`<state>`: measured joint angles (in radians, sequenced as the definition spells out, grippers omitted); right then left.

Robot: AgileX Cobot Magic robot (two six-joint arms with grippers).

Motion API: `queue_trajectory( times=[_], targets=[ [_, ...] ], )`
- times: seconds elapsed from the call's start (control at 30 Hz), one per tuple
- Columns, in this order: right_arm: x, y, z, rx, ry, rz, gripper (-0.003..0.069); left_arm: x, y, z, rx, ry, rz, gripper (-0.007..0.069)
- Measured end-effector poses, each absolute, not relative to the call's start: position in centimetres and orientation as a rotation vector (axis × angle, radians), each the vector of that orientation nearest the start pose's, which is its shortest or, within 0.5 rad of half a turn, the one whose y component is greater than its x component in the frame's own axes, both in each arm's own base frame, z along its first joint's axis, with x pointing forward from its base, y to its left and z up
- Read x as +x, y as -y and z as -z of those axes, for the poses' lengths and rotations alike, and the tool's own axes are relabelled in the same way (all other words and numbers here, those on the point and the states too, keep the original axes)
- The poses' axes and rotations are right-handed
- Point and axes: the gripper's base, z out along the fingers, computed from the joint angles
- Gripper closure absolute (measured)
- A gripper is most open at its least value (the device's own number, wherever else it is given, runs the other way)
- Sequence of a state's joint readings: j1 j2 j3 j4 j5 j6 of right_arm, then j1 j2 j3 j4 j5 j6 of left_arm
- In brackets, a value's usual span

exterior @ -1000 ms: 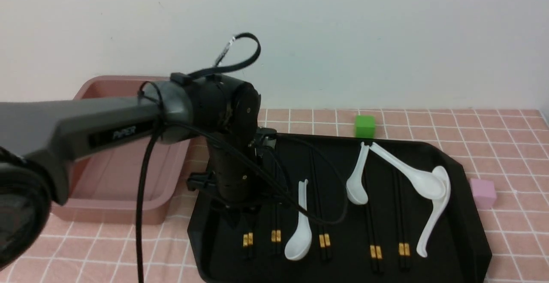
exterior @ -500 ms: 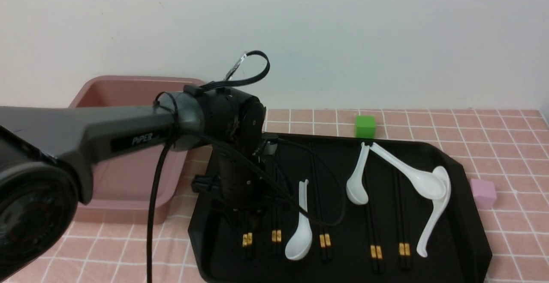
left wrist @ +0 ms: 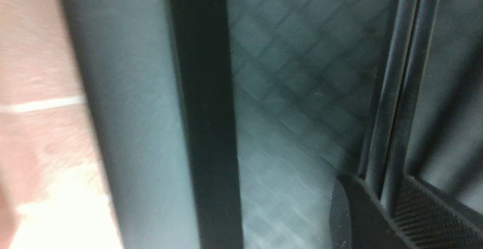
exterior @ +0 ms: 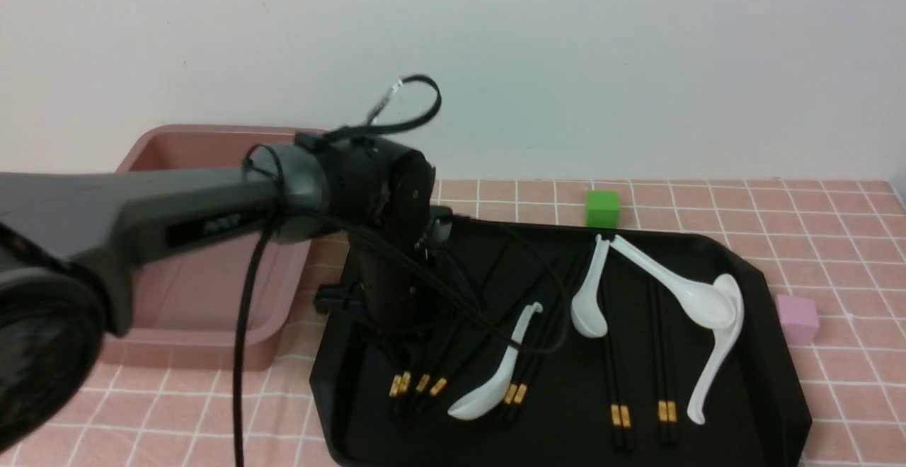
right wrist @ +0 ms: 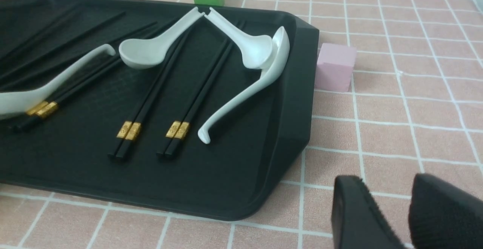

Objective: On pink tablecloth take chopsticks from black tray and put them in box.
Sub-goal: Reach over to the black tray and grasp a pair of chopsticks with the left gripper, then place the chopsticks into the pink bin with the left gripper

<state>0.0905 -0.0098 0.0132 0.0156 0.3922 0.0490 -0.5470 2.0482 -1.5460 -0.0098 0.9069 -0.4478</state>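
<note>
The black tray (exterior: 768, 389) lies on the pink tablecloth (exterior: 835, 240). Several black chopsticks with gold bands lie in it: two straight pairs at the right (exterior: 621, 414), skewed ones at the left (exterior: 425, 382). My left gripper (exterior: 403, 343) points down over the tray's left part. In the left wrist view it (left wrist: 386, 188) is shut on a pair of chopsticks (left wrist: 396, 109). The box (exterior: 191, 350) stands left of the tray; what it holds is hidden by my arm. My right gripper (right wrist: 385, 183) is open and empty above the cloth, off the tray's (right wrist: 294, 90) right corner.
Several white soup spoons lie in the tray, one (exterior: 488, 393) across the skewed chopsticks, others (exterior: 697, 301) at the right. A green cube (exterior: 602, 209) sits behind the tray, a pink cube (exterior: 798, 317) at its right side. A wall runs behind the table.
The left-hand chopsticks and the spoon among them have swung askew, their gold ends moving left. My left wrist dropped towards the tray, then rose slightly.
</note>
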Motion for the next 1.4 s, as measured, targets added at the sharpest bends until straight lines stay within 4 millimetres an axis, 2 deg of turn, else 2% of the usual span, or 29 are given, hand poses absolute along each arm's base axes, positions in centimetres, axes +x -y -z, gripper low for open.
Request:
queue_trajectory(
  times=[0.1, 0.13, 0.17, 0.2, 0.27, 0.3, 0.33, 0.37, 0.43, 0.57, 0.67, 0.8, 0.93, 1.1, 1.17, 1.23, 1.3, 1.4],
  targets=[
    [5.2, -0.5, -17.4, -0.030, -1.880, -0.111, 0.0419, 35.7, 21.8, -22.3, 0.136, -2.838, 0.239, 0.0503],
    [5.2, -0.5, -17.4, -0.030, -1.880, -0.111, 0.0419, 35.0, 21.3, -25.2, 0.143, -2.767, 0.272, 0.0503],
    [5.2, -0.5, -17.4, -0.030, -1.880, -0.111, 0.0419, 34.8, 21.2, -25.9, 0.142, -2.751, 0.282, 0.0503],
    [5.2, -0.5, -17.4, -0.030, -1.880, -0.111, 0.0419, 34.2, 20.5, -28.4, 0.155, -2.680, 0.281, 0.0503],
    [5.2, -0.5, -17.4, -0.030, -1.880, -0.111, 0.0419, 33.8, 19.5, -30.4, 0.155, -2.622, 0.275, 0.0503],
    [5.2, -0.5, -17.4, -0.030, -1.880, -0.111, 0.0419, 33.8, 18.3, -31.4, 0.135, -2.594, 0.253, 0.0503],
    [5.2, -0.5, -17.4, -0.030, -1.880, -0.111, 0.0419, 33.8, 18.3, -31.5, 0.139, -2.590, 0.249, 0.0503],
    [5.2, -0.5, -17.4, -0.030, -1.880, -0.111, 0.0419, 34.2, 16.7, -32.1, 0.108, -2.579, 0.212, 0.0503],
    [5.2, -0.5, -17.4, -0.030, -1.880, -0.111, 0.0419, 35.4, 13.2, -32.0, 0.012, -2.598, 0.134, 0.0503],
    [5.2, -0.5, -17.4, -0.030, -1.880, -0.111, 0.0419, 37.2, 8.6, -30.6, -0.116, -2.648, 0.032, 0.0503],
    [5.2, -0.5, -17.4, -0.030, -1.880, -0.111, 0.0419, 38.3, 6.4, -29.2, -0.170, -2.680, -0.012, 0.0503],
    [5.2, -0.5, -17.4, -0.030, -1.880, -0.111, 0.0419, 39.5, 5.3, -26.9, -0.202, -2.725, -0.039, 0.0503],
    [5.2, -0.5, -17.4, -0.030, -1.880, -0.111, 0.0419, 39.9, 5.1, -26.0, -0.188, -2.739, -0.056, 0.0501],
    [5.2, -0.5, -17.4, -0.030, -1.880, -0.111, 0.0419, 39.8, 5.0, -26.0, -0.180, -2.750, -0.066, 0.0419],
    [5.2, -0.5, -17.4, -0.030, -1.880, -0.111, 0.0419, 39.6, 5.0, -26.2, -0.182, -2.759, -0.073, 0.0329],
    [5.2, -0.5, -17.4, -0.030, -1.880, -0.111, 0.0419, 39.3, 4.9, -26.6, -0.184, -2.757, -0.073, 0.0279],
    [5.2, -0.5, -17.4, -0.030, -1.880, -0.111, 0.0419, 38.4, 4.9, -28.6, -0.196, -2.728, -0.047, 0.0216],
    [5.2, -0.5, -17.4, -0.030, -1.880, -0.111, 0.0419, 36.2, 4.9, -32.5, -0.213, -2.650, 0.033, 0.0203]
  ],
)
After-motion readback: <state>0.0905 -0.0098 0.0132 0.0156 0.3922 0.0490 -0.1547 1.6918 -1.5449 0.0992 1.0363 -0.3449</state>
